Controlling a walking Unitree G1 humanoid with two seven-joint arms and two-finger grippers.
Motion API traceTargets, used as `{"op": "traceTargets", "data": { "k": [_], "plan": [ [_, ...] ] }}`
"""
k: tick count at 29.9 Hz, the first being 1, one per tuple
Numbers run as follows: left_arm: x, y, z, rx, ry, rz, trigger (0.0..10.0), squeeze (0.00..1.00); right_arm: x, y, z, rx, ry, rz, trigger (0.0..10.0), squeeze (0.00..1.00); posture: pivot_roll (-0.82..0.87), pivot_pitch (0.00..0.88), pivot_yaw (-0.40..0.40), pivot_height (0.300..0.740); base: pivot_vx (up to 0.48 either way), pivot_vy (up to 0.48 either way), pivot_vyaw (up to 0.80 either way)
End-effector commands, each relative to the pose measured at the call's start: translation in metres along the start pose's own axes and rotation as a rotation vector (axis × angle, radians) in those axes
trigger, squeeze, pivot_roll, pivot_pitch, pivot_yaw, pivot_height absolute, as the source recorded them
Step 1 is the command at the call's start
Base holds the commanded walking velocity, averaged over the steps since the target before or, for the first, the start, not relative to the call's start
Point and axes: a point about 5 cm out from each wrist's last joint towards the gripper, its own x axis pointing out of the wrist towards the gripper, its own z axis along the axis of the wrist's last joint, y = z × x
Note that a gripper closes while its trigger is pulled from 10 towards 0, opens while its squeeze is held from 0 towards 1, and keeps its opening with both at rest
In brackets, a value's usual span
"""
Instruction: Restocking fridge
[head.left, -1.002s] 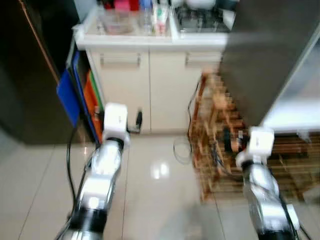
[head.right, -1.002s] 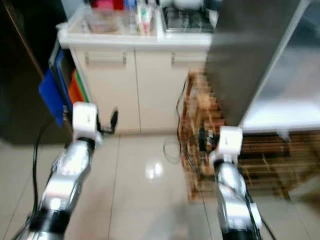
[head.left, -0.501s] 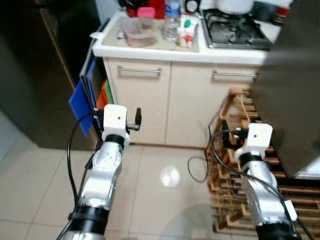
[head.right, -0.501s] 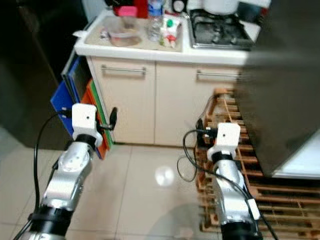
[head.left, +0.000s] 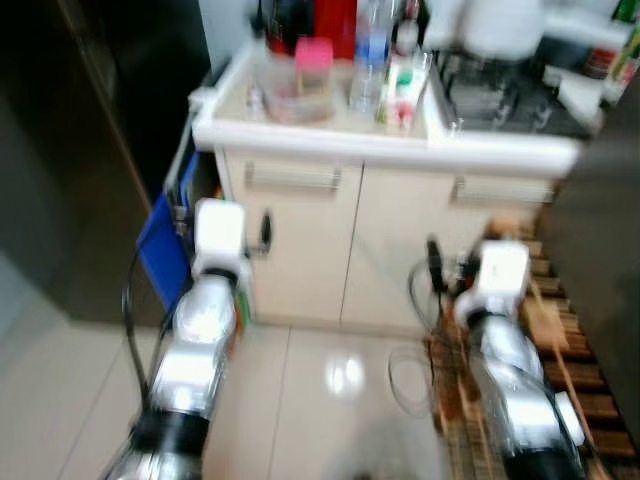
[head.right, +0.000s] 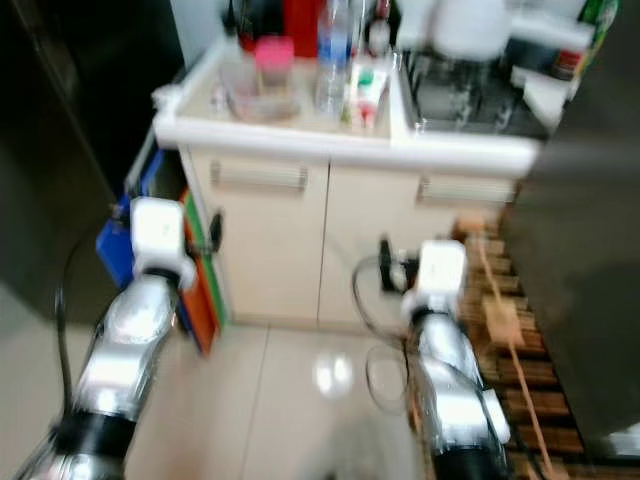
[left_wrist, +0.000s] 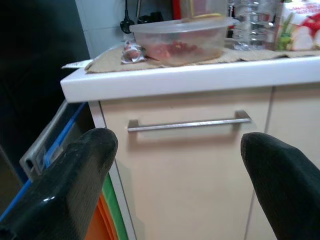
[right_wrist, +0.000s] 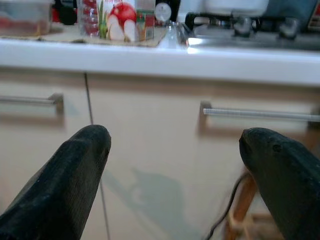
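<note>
Both arms are up in front with nothing held. The left end effector has its fingers spread wide apart, and so does the right end effector. Both are facing the cream cabinet doors. Past them, on the worktop, sit a plastic food tub, a water bottle and a carton. Looks like the approach step; next it should get closer and pick one item.

We see a smooth white worktop, matt cream cabinet doors with brushed metal handles, a clear plastic tub, and glossy floor tiles.
</note>
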Motion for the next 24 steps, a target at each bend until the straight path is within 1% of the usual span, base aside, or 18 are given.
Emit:
{"op": "traceTargets", "data": {
  "k": [1, 5, 7, 8, 9, 10, 11, 12, 14, 16, 19, 21, 23, 24],
  "plan": [
    [0.003, 0.008, 0.003, 0.024, -0.015, 0.012, 10.0, 0.00, 0.002, 0.006, 0.004, 0.013, -0.019, 0.013, 10.0, 0.00, 0.03, 0.020, 0.006, 0.740, 0.454, 0.000, 0.00],
    [0.004, 0.007, 0.003, 0.005, -0.015, -0.001, 10.0, 0.00, 0.002, 0.006, 0.006, -0.001, -0.038, 0.007, 10.0, 0.00, 0.03, 0.021, 0.006, 0.740, 0.451, 0.000, 0.00],
    [0.003, 0.006, 0.009, 0.055, -0.063, -0.016, 10.0, 0.00, 0.004, 0.005, 0.022, -0.040, -0.113, -0.006, 10.0, 0.00, 0.03, 0.023, 0.008, 0.740, 0.000, 0.000, 0.00],
    [0.003, 0.006, 0.009, 0.055, -0.063, -0.016, 10.0, 0.00, 0.004, 0.005, 0.022, -0.040, -0.113, -0.006, 10.0, 0.00, 0.03, 0.023, 0.008, 0.740, 0.000, 0.000, 0.00],
    [0.002, 0.005, 0.012, 0.075, -0.082, -0.024, 10.0, 0.00, 0.005, 0.005, 0.028, -0.050, -0.139, -0.013, 10.0, 0.00, 0.03, 0.023, 0.008, 0.740, 0.000, 0.000, 0.00],
    [0.002, 0.008, 0.022, 0.068, -0.108, -0.020, 10.0, 0.00, 0.007, 0.004, 0.041, -0.038, -0.177, -0.022, 10.0, 0.00, 0.03, 0.021, 0.009, 0.740, 0.000, 0.000, 0.00],
    [0.002, 0.008, 0.022, 0.068, -0.108, -0.020, 10.0, 0.00, 0.007, 0.004, 0.041, -0.038, -0.177, -0.022, 10.0, 0.00, 0.03, 0.021, 0.009, 0.740, 0.000, 0.000, 0.00],
    [0.004, 0.014, 0.035, 0.021, -0.122, -0.019, 10.0, 0.00, 0.008, 0.002, 0.050, -0.034, -0.191, -0.028, 10.0, 0.00, 0.03, 0.024, 0.010, 0.740, 0.000, 0.000, 0.00],
    [0.007, 0.021, 0.046, -0.017, -0.142, -0.003, 10.0, 0.00, 0.009, 0.002, 0.054, -0.027, -0.198, -0.029, 10.0, 0.00, 0.03, 0.022, 0.009, 0.740, 0.000, 0.000, 0.00],
    [0.011, 0.028, 0.059, 0.025, -0.175, -0.012, 10.0, 0.00, 0.009, 0.004, 0.067, -0.007, -0.238, -0.037, 10.0, 0.00, 0.04, 0.022, 0.006, 0.740, 0.000, 0.000, 0.00],
    [0.011, 0.027, 0.062, 0.024, -0.184, -0.030, 10.0, 0.00, 0.008, 0.005, 0.073, -0.004, -0.257, -0.042, 10.0, 0.00, 0.04, 0.022, 0.006, 0.740, 0.000, 0.000, 0.00],
    [0.010, 0.023, 0.061, 0.024, -0.184, -0.048, 10.0, 0.00, 0.008, 0.006, 0.077, 0.000, -0.265, -0.049, 10.0, 0.00, 0.04, 0.024, 0.007, 0.740, 0.000, 0.000, 0.00],
    [0.009, 0.021, 0.061, 0.025, -0.181, -0.051, 10.0, 0.00, 0.007, 0.006, 0.078, 0.002, -0.264, -0.051, 10.0, 0.00, 0.03, 0.025, 0.008, 0.740, 0.000, 0.000, 0.00],
    [0.008, 0.018, 0.061, 0.018, -0.176, -0.062, 10.0, 0.00, 0.007, 0.005, 0.078, 0.003, -0.260, -0.054, 10.0, 0.00, 0.03, 0.025, 0.008, 0.740, 0.000, -0.439, 0.00]
  ]
}}
